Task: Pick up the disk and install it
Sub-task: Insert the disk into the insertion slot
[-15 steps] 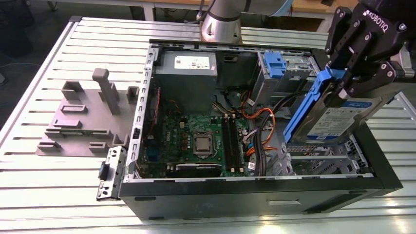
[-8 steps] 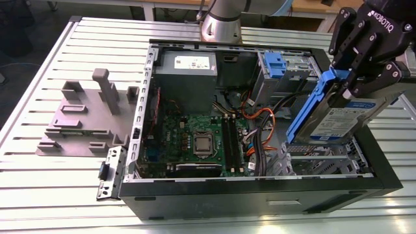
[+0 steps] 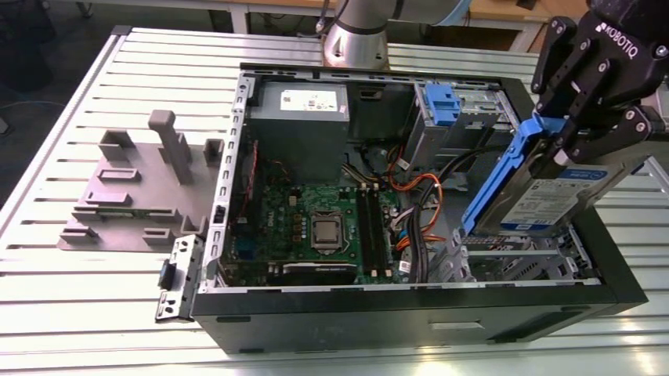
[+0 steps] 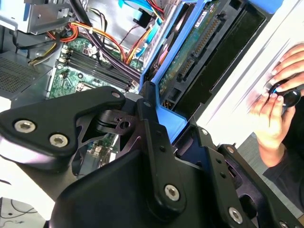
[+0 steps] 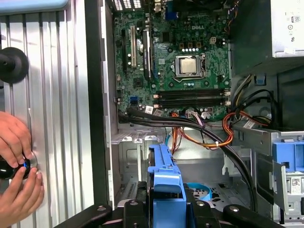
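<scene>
Black fingers of the gripper are clamped on the upper end of the disk, a flat silver hard drive framed in blue plastic. It is held tilted in the air over the metal drive bay of the open black computer case, apparently so that it can be lined up with that slot.

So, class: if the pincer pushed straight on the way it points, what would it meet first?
Probably the metal drive cage just below the disk held in the pincer, though depth is unclear.
</scene>
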Controlling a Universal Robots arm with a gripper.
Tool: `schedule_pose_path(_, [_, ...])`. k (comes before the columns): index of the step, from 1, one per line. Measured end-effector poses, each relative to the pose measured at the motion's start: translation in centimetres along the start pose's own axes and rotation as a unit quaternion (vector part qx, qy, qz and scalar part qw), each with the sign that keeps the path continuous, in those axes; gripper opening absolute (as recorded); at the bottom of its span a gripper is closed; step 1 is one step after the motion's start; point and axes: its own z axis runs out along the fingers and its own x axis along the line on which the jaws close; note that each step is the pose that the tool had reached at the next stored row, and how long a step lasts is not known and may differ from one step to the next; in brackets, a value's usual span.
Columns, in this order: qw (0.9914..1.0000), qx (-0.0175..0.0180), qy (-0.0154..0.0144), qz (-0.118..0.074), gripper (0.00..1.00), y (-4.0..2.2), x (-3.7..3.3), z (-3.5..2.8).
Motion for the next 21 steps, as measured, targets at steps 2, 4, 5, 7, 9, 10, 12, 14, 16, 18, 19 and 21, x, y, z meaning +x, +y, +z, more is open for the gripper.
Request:
schedule_pose_path(2, [1.0,0.0,0.0,0.0,0.36,0.04,0.06,0.07])
schedule_pose_path(4, [1.0,0.0,0.0001,0.0,0.36,0.07,0.1,0.13])
schedule_pose_path(5, [1.0,0.0,0.0,0.0,0.36,0.09,0.14,0.18])
schedule_pose_path(7, [1.0,0.0,0.0001,0.0,0.36,0.1,0.28,0.27])
schedule_pose_path(9, [1.0,0.0,0.0,0.0,0.36,0.1,0.47,0.36])
schedule_pose_path(10, [1.0,0.0,0.0,-0.001,0.36,0.1,0.54,0.4])
schedule_pose_path(12, [1.0,0.0,-0.0001,-0.001,0.36,0.1,0.63,0.5])
schedule_pose_path(14, [1.0,0.0001,0.0,-0.002,0.36,0.1,0.71,0.6])
schedule_pose_path(16, [0.99999,0.0001,-0.0001,-0.004,0.36,0.14,0.76,0.73])
schedule_pose_path(18, [0.99999,0.0002,0.0001,-0.005,0.36,0.15,0.77,0.82])
schedule_pose_path(19, [0.99999,0.0002,0.0001,-0.005,0.36,0.16,0.78,0.87])
schedule_pose_path(21, [0.99999,0.0002,0.0,-0.005,0.36,0.16,0.78,0.97])
